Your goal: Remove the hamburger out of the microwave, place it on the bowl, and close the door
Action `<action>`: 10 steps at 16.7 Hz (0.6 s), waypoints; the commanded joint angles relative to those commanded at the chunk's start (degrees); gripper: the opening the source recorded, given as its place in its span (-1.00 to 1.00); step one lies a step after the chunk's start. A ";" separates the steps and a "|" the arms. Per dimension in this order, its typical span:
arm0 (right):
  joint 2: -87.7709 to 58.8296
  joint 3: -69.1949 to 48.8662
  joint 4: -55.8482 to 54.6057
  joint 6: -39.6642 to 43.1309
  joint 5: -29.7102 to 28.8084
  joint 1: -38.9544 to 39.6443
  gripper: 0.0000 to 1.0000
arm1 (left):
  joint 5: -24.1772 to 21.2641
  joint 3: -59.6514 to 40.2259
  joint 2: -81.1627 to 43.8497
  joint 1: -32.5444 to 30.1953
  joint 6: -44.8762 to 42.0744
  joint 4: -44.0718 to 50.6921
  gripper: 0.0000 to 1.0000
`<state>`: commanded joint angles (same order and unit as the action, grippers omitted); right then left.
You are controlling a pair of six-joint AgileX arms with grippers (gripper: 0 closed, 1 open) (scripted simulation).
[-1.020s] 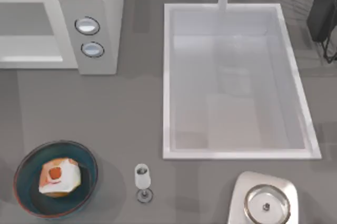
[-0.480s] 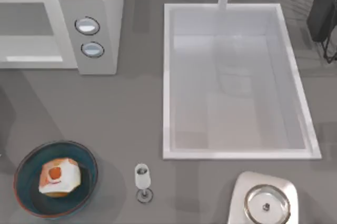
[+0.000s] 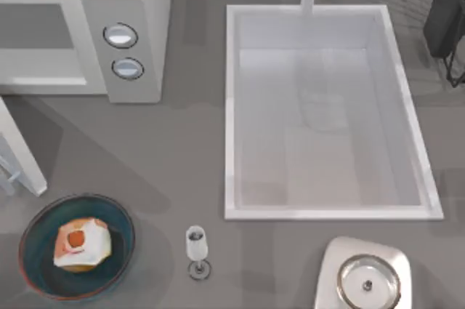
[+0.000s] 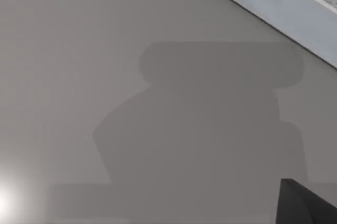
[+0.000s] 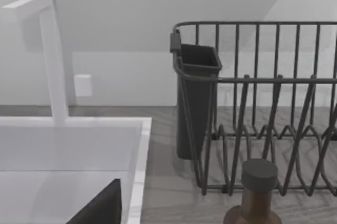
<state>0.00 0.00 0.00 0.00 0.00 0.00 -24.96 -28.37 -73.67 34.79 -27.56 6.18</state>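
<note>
At the top view's lower left, the hamburger [image 3: 81,244] — a cream and tan lump with an orange-red patch on top — sits inside the deep-blue bowl [image 3: 33,230] on the grey table [image 3: 174,163]. The microwave [image 3: 142,3] stands at the upper left corner, its two round knobs [image 3: 120,35] on the side panel and its grey cavity [image 3: 36,25] exposed. The door [image 3: 22,156] stands partly swung out at the left edge, between microwave and bowl, with a silvery part just beside it at the frame's border. A small glass [image 3: 196,243] stands to the right of the bowl; the sink [image 3: 231,105] fills the middle, and a steel dish [image 3: 367,280] lies at the lower right. Right wrist view: a dark dish rack [image 5: 263,103], a faucet [image 5: 52,50] and a brown bottle top [image 5: 258,176]. Left wrist view: a plain grey surface with shadow. Finger state of either gripper — cannot be told.
</note>
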 joint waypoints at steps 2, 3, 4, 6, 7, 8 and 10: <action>0.00 0.00 0.00 0.00 0.00 0.00 1.00 | 1.11 1.52 1.55 -1.56 1.54 -0.66 -1.00; 0.00 0.00 0.00 0.00 0.00 0.00 1.00 | 1.13 1.55 1.57 -1.58 1.56 -0.67 -1.00; 0.00 0.00 0.00 0.00 0.00 0.00 1.00 | 1.13 1.55 1.57 -1.58 1.56 -0.67 -1.00; 0.00 0.00 0.00 0.00 0.00 0.00 1.00 | 0.99 1.46 1.37 -1.50 1.67 -0.54 -1.00; 0.00 0.00 0.00 0.00 0.00 0.00 1.00 | 1.58 1.66 1.66 -2.24 2.34 -0.57 -1.00; 0.00 0.00 0.00 0.00 0.00 0.00 1.00 | 2.58 2.01 2.18 -3.56 3.49 -0.63 -1.00; 0.00 0.00 0.00 0.00 0.00 0.00 1.00 | 5.56 3.06 3.81 -7.81 6.85 -0.81 -1.00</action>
<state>0.00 0.00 0.00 0.00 0.00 0.00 -19.41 -25.30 -69.85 26.98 -20.71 5.37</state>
